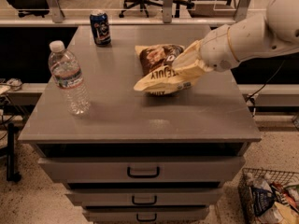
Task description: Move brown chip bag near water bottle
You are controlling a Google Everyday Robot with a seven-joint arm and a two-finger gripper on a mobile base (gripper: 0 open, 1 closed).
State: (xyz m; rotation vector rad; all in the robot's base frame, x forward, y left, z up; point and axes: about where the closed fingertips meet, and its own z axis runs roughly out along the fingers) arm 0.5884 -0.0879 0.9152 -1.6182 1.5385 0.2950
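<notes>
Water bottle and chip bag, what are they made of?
The water bottle looks like clear, thin plastic: you see the table through it, and its sides are ribbed. The brown chip bag seems crinkly plastic film, maybe foil-lined; it wrinkles and bends where the gripper holds its edge.

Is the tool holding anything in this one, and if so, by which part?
Yes. The tool grips the chip bag by its right edge, over the right half of the cabinet top.
</notes>
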